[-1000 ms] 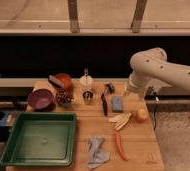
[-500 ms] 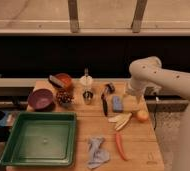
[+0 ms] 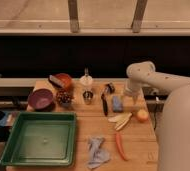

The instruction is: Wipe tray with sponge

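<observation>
The green tray (image 3: 8, 146) lies at the front left of the wooden table, with nothing in it. The sponge (image 3: 117, 103) shows its blue face and lies flat on the table right of centre, beside a black-handled utensil (image 3: 105, 103). My gripper (image 3: 130, 98) hangs from the white arm just right of the sponge and slightly above the table. It stands open and holds nothing. The arm reaches in from the right side.
A purple bowl (image 3: 40, 99), a red bowl (image 3: 64, 80), a small dark bowl (image 3: 64, 97), a white bottle (image 3: 86, 80) and a metal cup (image 3: 88, 96) stand behind the tray. A banana (image 3: 120, 120), an orange fruit (image 3: 142, 115), a carrot (image 3: 120, 146) and a grey-blue rag (image 3: 97, 152) lie front right.
The arm has swung left and down, bringing the gripper closer to the sponge. More of the white robot body now fills the right edge.
</observation>
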You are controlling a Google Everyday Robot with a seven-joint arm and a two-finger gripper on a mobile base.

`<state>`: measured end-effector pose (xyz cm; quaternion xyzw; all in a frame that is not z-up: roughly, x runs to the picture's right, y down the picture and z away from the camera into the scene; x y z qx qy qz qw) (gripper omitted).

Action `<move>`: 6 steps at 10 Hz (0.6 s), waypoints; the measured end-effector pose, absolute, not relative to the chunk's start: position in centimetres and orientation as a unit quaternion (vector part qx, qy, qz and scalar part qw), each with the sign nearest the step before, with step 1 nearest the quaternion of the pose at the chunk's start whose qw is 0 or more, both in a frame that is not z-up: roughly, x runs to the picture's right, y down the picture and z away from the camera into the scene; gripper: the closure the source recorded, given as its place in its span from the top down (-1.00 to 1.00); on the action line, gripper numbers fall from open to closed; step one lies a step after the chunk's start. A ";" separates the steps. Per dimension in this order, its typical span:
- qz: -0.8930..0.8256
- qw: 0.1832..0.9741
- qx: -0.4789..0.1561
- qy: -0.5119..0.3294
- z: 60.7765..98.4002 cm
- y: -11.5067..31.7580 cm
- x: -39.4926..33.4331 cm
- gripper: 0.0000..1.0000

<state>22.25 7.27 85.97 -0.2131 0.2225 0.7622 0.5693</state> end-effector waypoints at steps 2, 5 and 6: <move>0.762 0.570 -0.214 0.222 86.0 7.3 22.1 0.28; 0.770 0.555 -0.225 0.218 87.2 7.7 22.5 0.28; 0.770 0.555 -0.230 0.217 88.0 8.1 22.2 0.28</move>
